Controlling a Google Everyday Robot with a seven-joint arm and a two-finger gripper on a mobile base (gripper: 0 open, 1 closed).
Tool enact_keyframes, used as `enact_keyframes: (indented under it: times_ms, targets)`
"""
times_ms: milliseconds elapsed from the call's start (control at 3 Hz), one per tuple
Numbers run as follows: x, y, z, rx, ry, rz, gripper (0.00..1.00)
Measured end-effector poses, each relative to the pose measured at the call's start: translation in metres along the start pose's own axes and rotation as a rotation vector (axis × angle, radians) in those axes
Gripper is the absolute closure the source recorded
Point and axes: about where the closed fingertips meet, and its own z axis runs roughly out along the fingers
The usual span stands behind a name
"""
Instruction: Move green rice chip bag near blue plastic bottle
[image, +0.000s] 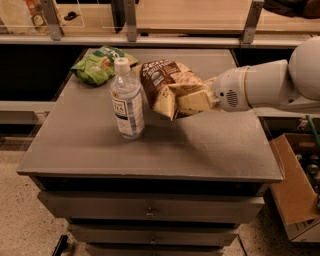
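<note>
The pincer (181, 102) is seen at the end of the white arm (270, 82) reaching in from the right edge, closed on the brown bag (159, 75), which is held tilted above the middle of the tabletop (210, 150). Just left of this bag the bottle (127, 102) is stood upright, its cap level with the bag's top. The green bag (99, 65) is laid at the far left corner, behind the bottle and apart from it, untouched by the pincer.
</note>
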Motion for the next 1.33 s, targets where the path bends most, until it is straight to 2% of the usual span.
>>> enact_keyframes:
  times_ms: [333, 667, 1000, 1333]
  targets:
    - [0.003, 0.016, 0.006, -0.036, 0.013, 0.007, 1.00]
    - [0.009, 0.025, 0.012, -0.075, 0.031, 0.023, 0.82]
    - [0.013, 0.029, 0.014, -0.096, 0.042, 0.038, 0.59]
    - [0.018, 0.032, 0.012, -0.104, 0.060, 0.053, 0.00]
